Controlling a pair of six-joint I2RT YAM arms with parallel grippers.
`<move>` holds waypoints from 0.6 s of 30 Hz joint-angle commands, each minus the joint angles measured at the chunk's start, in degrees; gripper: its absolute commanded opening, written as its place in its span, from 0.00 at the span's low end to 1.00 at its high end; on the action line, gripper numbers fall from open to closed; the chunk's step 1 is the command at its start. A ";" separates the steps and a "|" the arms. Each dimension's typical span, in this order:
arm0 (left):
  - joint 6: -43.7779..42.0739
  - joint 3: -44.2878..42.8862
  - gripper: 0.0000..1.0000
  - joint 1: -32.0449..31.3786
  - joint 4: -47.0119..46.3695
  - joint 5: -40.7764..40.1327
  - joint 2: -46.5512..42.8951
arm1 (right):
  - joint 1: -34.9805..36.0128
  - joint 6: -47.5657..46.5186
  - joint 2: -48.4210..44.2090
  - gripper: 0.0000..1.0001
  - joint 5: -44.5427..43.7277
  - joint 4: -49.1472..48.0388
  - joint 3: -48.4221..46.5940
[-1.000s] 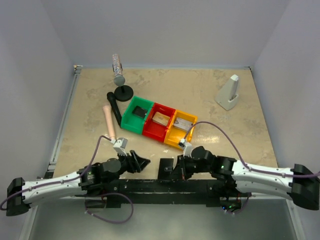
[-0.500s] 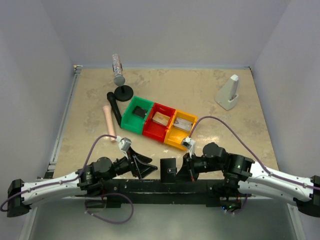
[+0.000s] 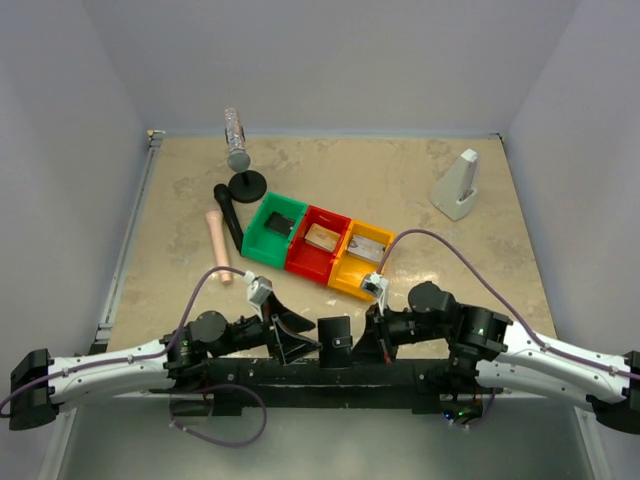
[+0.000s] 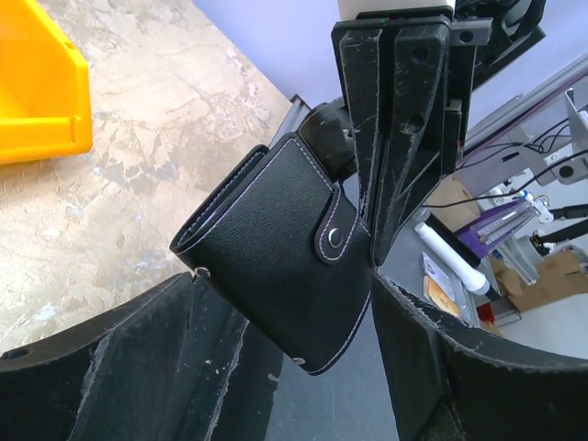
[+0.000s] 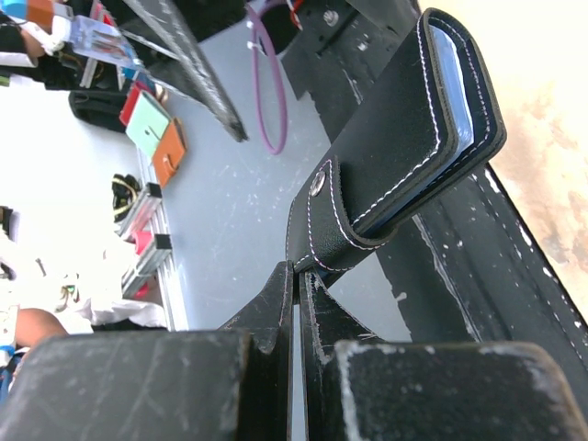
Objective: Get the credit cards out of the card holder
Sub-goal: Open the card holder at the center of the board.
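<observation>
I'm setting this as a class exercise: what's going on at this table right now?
The right gripper is shut on the strap end of the black card holder. The holder is snapped closed, with nothing taken out yet. The left gripper is open, its fingers on either side of the holder, not gripping it.

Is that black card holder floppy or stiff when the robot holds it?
Probably fairly stiff: the card holder sticks straight out without drooping though the right gripper pinches only one edge. Its snap is shut, so it likely won't flop open. Its smooth cover might slip.
</observation>
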State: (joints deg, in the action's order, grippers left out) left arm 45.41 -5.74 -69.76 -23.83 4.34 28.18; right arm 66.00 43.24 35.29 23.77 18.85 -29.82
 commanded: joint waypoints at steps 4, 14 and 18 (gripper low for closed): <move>0.73 0.99 0.83 0.50 -3.77 -0.91 -2.17 | 0.18 -2.02 -0.83 0.00 2.51 -2.06 -4.71; 1.61 0.20 0.82 1.03 -9.64 2.51 3.53 | 0.18 -1.85 0.48 0.00 5.32 -5.05 -5.07; 2.23 -0.33 0.79 1.20 -15.00 5.41 8.46 | 0.18 -2.02 1.01 0.00 5.41 -5.23 -5.33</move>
State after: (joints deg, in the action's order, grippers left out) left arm 46.59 -5.23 -68.93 -30.06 6.15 33.41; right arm 66.00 42.37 36.16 26.89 17.74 -31.92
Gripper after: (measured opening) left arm 0.807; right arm 0.015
